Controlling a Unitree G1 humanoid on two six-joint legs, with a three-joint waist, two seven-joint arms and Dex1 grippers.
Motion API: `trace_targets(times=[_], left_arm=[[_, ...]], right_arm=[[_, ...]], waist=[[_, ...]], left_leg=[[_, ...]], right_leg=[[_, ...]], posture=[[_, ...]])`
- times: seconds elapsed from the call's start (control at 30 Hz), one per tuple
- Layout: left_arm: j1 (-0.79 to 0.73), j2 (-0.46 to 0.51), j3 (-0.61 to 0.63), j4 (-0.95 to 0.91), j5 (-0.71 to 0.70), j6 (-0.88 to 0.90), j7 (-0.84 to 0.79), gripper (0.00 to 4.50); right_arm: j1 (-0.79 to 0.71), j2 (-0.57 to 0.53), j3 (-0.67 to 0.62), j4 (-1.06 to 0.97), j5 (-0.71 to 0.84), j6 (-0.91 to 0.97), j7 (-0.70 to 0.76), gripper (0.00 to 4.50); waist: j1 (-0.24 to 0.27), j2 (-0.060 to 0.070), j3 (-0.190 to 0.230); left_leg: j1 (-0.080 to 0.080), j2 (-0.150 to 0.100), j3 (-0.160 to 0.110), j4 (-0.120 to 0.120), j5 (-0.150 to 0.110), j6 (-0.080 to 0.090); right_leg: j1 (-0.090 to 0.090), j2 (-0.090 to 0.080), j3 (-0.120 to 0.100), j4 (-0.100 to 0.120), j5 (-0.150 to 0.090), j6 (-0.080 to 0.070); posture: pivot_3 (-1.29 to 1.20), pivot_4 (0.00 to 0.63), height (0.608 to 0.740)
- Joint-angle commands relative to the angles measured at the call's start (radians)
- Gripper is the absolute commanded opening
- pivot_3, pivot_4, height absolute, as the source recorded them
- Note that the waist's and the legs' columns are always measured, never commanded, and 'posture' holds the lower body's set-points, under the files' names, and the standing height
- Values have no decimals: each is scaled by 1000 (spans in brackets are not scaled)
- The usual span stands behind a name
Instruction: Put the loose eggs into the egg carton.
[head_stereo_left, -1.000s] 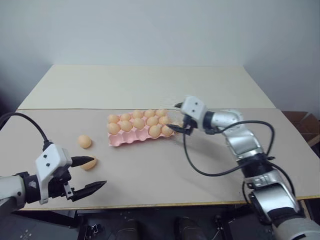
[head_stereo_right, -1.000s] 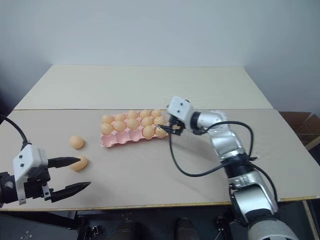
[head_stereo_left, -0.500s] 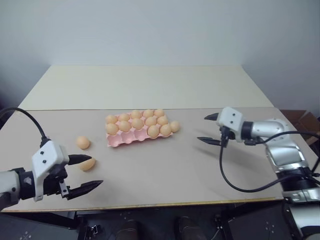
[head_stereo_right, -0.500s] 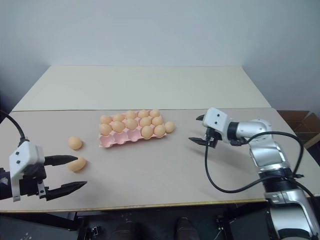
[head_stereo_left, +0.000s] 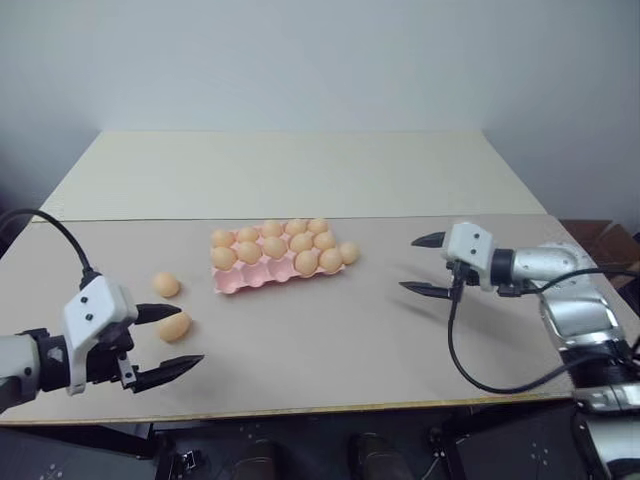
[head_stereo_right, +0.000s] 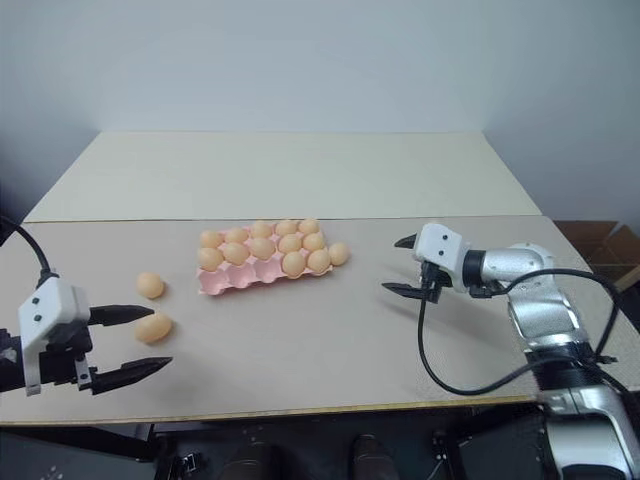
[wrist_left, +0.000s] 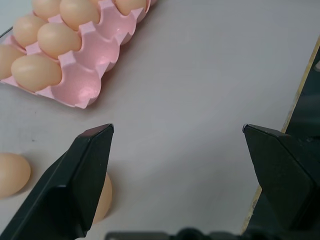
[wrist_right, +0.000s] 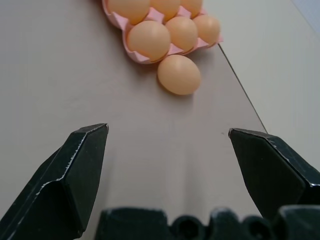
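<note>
Item by item, from the robot's left: left gripper (head_stereo_left: 168, 339), black fingers spread wide and holding nothing, hovering low over the table (head_stereo_left: 330, 330) near its front edge. Just beyond its upper finger, loose egg one (head_stereo_left: 174, 327), lying on its side; a little farther back, apart from it, loose egg two (head_stereo_left: 166, 284). Next, the egg carton (head_stereo_left: 262, 277), pink moulded tray with scalloped edges, back and middle rows filled with eggs, at least two cups of the front row at its left end bare (the left wrist view shows them as smooth hollows). Loose egg three (head_stereo_left: 349, 253) rests on the table against the carton's right end, outside any cup. Well to the right, right gripper (head_stereo_left: 424, 264), fingers likewise parted and empty, pointing back toward the carton. Handling, as judged: eggs light, smooth, rounded and prone to roll or squirt from hard fingers; possibly brittle, so a gentle close across the short middle, long axis lying between the fingers, seems best. Carton light and thin-walled, likely to slide if nudged. Markings: no brand, label or writing readable on any item.
</note>
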Motion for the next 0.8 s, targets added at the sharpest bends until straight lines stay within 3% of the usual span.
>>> trace_targets(times=[0.03,0.37,0.8], left_arm=[[-19,11,-5,-3,-1,-7,-1,4500],[-36,12,-11,1,7,1,10,4500],[7,-13,5,-19,18,-9,25,4500]], right_arm=[[-92,61,35,191,-67,-119,-58,4483],[-308,203,90,613,-165,-369,-115,4483],[-431,297,129,854,-275,-509,-191,4483]], waist=[[-1,0,0],[-4,0,0],[-25,0,0]], left_leg=[[0,0,0,0,0,0],[-2,0,-1,-1,0,0],[-1,0,-1,-1,0,0]], right_leg=[[0,0,0,0,0,0],[0,1,0,-1,2,4],[0,1,0,0,3,3]], posture=[[0,150,740],[0,150,740],[0,150,740]])
